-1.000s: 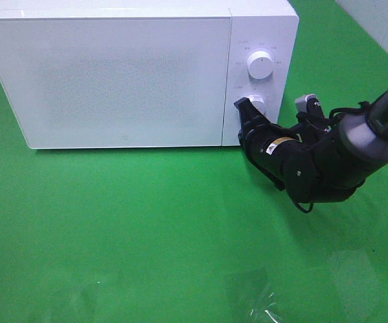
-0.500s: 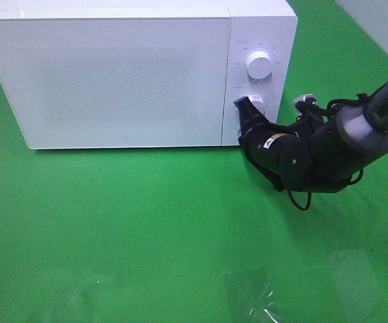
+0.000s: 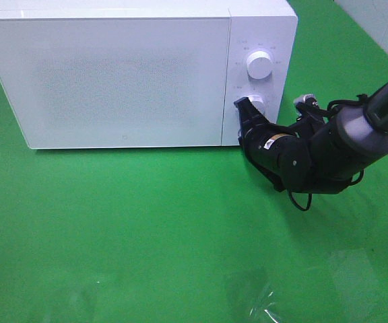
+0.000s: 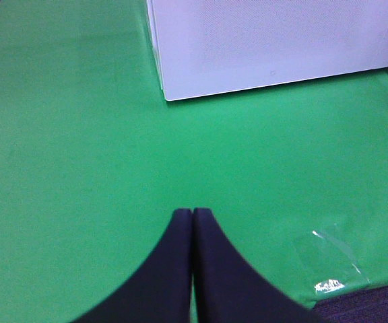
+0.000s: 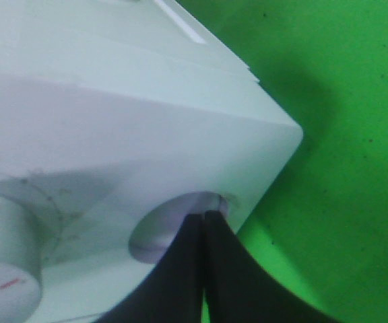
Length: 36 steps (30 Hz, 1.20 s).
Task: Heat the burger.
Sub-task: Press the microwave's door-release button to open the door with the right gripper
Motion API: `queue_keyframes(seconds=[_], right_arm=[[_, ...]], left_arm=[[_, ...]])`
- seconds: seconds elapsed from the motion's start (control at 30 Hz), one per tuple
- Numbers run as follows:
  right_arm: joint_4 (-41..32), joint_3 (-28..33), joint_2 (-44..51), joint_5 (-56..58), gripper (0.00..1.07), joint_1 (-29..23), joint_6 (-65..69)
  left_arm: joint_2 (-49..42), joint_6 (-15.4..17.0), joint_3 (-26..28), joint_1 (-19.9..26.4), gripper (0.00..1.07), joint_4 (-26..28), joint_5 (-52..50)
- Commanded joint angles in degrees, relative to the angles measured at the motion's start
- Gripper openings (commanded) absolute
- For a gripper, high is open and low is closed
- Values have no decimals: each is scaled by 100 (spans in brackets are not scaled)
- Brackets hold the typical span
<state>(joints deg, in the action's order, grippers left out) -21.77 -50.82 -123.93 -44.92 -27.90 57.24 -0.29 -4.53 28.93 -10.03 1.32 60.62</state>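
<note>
**Exterior high view.** A white box-shaped microwave oven [image 3: 126, 81] stands at the far side of the green cloth-covered tabletop [image 3: 147, 222]. Its door is shut and its front is opaque. Two round white dials sit one above the other on the control panel at the oven's right. The upper dial [image 3: 259, 64] stands free, and the black right gripper [image 3: 241, 105] meets the lower dial [image 3: 256, 103] at its left edge. Only this view shows the whole oven and the right arm reaching in from the right. A crumpled sheet of clear plastic film [image 3: 261, 301] lies on the near tabletop.

**Right wrist view.** This close-up gives detail that the high view cannot resolve. The jaws of the right gripper are pressed together, with their tips at the rim of the lower dial rather than closed around it. The other dial, at the picture's edge, bears a small red mark [image 5: 9, 284].

**Left wrist view.** This is the only view that shows the black left gripper [image 4: 192, 212]. Its jaws are together with nothing between them, and it hangs over bare tabletop, well apart from the oven's lower front corner. The clear film lies near it.

**The burger.** It appears in none of the three views, so neither its place nor its look can be told
</note>
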Motion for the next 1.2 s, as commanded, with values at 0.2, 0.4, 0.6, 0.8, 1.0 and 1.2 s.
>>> queue_keyframes(seconds=[0.2,0.4,0.6,0.8,1.0,1.2], right_arm=[[493,-115,52,-2143,0,109,-11],[481,-103,52,-2722,0,109,57],[447,-246,52,-2561,0,115,40],[447,-556,52,-2527,0,115,-69],[355,-659,52,-2538,0,115,-69],[355,-653,52,-2532,0,115,-29]], left_arm=[[-120,6,-11,11,0,11,-86],[-120,6,-11,11,0,11,-86],[-120,6,-11,11,0,11,-86],[-120,6,-11,11,0,11,-86],[-120,6,-11,11,0,11,-86],[-120,6,-11,11,0,11,-86]])
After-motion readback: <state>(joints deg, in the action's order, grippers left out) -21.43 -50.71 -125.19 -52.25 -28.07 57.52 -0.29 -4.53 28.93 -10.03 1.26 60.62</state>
